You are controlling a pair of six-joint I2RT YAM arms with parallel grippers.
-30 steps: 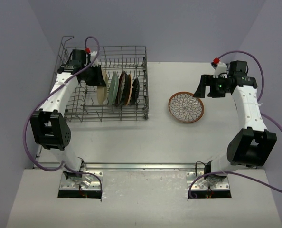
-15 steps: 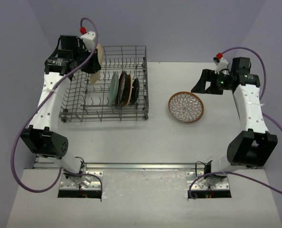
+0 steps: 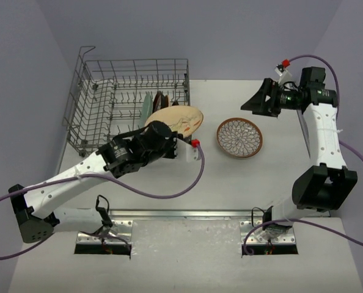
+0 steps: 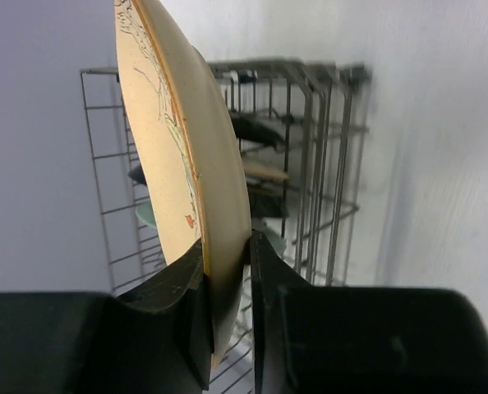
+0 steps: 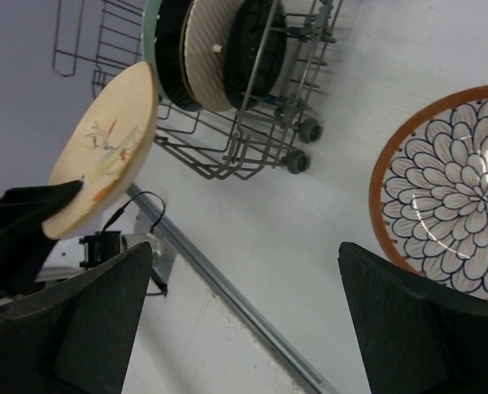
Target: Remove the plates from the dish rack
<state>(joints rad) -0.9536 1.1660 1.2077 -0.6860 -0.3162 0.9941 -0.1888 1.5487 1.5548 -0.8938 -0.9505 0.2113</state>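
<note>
Pinching a glossy round cream plate [image 4: 203, 164] edgewise are left fingers [image 4: 174, 300]; right fingers [image 5: 88, 320] gape.

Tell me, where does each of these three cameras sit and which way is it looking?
Top external: fixed above and behind the arms, looking down on the table, dish rack and both arms.
Left wrist: on the left arm, looking along the left pincer, shut on the cream plate, toward the rack.
Right wrist: on the right arm, looking down past the open right pincer at the petal-patterned plate.
Shared: both wrist views show the cream plate and the rack.
</note>
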